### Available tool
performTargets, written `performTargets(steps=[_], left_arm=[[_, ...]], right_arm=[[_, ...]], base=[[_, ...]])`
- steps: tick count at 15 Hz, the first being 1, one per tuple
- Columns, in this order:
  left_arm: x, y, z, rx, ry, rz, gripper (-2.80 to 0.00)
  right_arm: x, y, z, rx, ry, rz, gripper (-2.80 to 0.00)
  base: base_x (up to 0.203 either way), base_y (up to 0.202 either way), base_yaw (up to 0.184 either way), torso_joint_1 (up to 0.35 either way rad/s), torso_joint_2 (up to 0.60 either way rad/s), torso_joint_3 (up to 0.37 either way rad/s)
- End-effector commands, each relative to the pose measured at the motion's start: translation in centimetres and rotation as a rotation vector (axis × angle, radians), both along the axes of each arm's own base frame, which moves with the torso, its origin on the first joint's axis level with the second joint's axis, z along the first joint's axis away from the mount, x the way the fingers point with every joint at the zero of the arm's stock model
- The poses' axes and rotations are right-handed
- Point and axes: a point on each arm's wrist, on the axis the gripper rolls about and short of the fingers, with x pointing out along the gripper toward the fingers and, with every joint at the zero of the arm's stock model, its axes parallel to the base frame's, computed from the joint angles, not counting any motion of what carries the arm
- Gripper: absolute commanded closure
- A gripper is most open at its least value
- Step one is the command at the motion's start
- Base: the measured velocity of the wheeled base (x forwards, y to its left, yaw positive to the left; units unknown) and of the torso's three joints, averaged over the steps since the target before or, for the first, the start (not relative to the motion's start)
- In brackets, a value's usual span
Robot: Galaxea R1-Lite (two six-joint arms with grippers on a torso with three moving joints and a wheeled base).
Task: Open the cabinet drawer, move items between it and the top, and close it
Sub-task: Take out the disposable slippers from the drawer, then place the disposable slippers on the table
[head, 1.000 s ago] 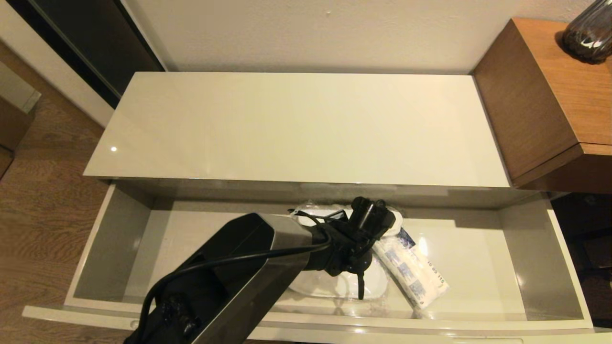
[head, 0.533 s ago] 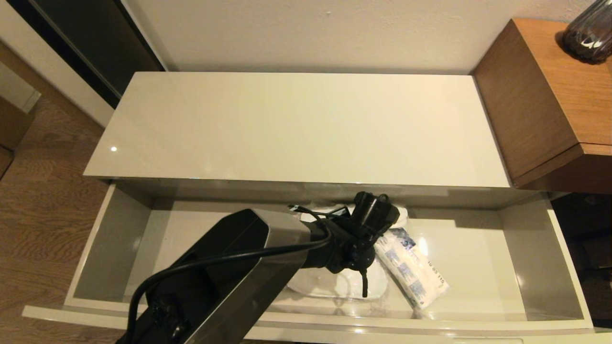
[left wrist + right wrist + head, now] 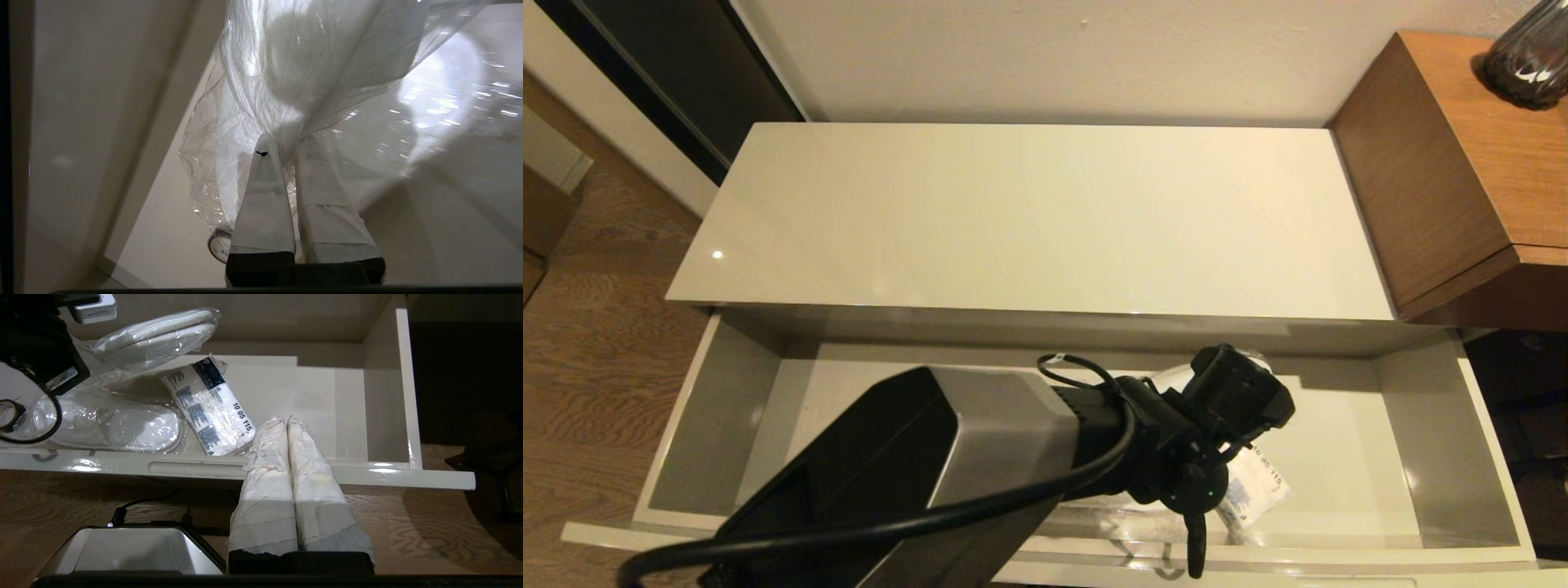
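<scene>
Wrapped slippers (image 3: 151,335) lifted off drawer (image 3: 1437,425) floor at lower centre of head view, plastic pinched tight in left gripper (image 3: 286,141); 2nd pair (image 3: 114,424) and packet (image 3: 208,404) left inside. Top (image 3: 1029,212), mid-frame, bare. Drawer open, transfer just begun, closing not yet done; right gripper (image 3: 286,420) closed on nothing, parked below drawer front.

The left arm (image 3: 947,465), lower left of the head view, is grey and black with a looping black cable (image 3: 1086,371). Both end effectors have fingers wrapped in white tape (image 3: 294,486).
</scene>
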Motion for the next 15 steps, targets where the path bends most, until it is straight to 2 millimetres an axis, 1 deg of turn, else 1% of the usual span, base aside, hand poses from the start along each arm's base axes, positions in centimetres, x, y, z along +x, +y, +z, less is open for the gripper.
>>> performTargets(steps=[1,2,5,7,8,10,12,14,15], left_arm=[[-1.1,-0.2,0.9,-0.008,-0.007,-0.019,0.00],[-2.1,-0.7,0.9,-0.008,-0.006,-0.040,0.00],[-4.3,-1.2,1.9,-0.022,-0.008,-0.082,0.00],[-5.3,-1.2,2.5,-0.038,-0.001,-0.087,0.00],[-5.4,-1.2,2.6,-0.040,0.000,-0.087,0.00],[-6.0,-0.7,5.7,-0.115,-0.014,-0.072,0.00],[-6.3,-0.2,7.2,-0.144,-0.023,-0.069,0.00],[-7.0,1.3,11.1,-0.228,-0.060,-0.063,0.00],[-7.2,2.1,12.5,-0.260,-0.076,-0.059,0.00]], right_arm=[[0.0,0.0,0.0,0.000,0.000,0.000,0.00],[0.0,0.0,0.0,0.000,0.000,0.000,0.00],[0.0,0.0,0.0,0.000,0.001,0.000,0.00],[0.0,0.0,0.0,0.000,0.003,0.000,0.00],[0.0,0.0,0.0,0.000,0.002,0.000,0.00],[0.0,0.0,0.0,0.000,0.001,0.000,0.00],[0.0,0.0,0.0,0.000,0.001,0.000,0.00],[0.0,0.0,0.0,0.000,0.000,0.000,0.00],[0.0,0.0,0.0,0.000,0.001,0.000,0.00]], base=[[0.000,0.000,0.000,0.000,0.00,0.000],[0.000,0.000,0.000,0.000,0.00,0.000],[0.000,0.000,0.000,0.000,0.00,0.000],[0.000,0.000,0.000,0.000,0.00,0.000],[0.000,0.000,0.000,0.000,0.00,0.000],[0.000,0.000,0.000,0.000,0.00,0.000],[0.000,0.000,0.000,0.000,0.00,0.000],[0.000,0.000,0.000,0.000,0.00,0.000],[0.000,0.000,0.000,0.000,0.00,0.000]])
